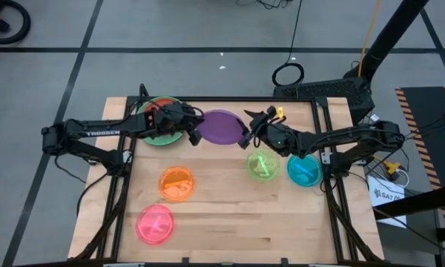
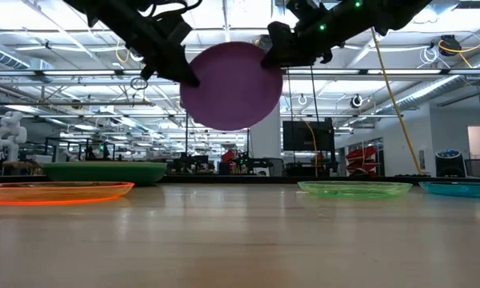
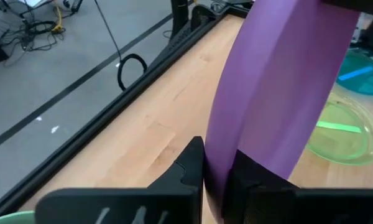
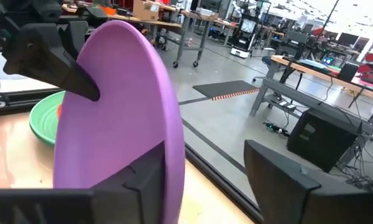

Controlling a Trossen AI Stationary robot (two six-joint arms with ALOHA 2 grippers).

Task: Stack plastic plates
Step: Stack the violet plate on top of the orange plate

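Nearest the front edge of the light wooden table (image 1: 230,215), toward its left front corner, we see the small translucent pink plastic plate (image 1: 155,224) lying flat. Just behind it lies the small translucent orange plastic plate (image 1: 176,182), also flat; in the low view it rests at the left (image 2: 58,192). Across on the right half, level with each other, we find the small translucent lime plastic plate (image 1: 263,165) and, just beside it toward the right edge, the small translucent teal plastic plate (image 1: 305,170); from table height both sit flat on the wood (image 2: 354,189) (image 2: 462,189).

Farther back, near the far left corner, the large opaque light green plastic plate (image 1: 160,133) lies on the table, with something red-orange showing in it under the left arm.

At the middle of the far edge, the large opaque purple plastic plate (image 1: 221,127) hangs in the air, clear of the table and tilted up on edge (image 2: 231,86). We see the left gripper (image 1: 193,134) clamped on its left rim, the fingers (image 3: 189,168) pinching the purple wall (image 3: 280,93). The right gripper (image 1: 246,139) sits at the opposite rim with its fingers spread wide; one finger (image 4: 143,180) is close against the plate (image 4: 112,118), the other stands apart from it.
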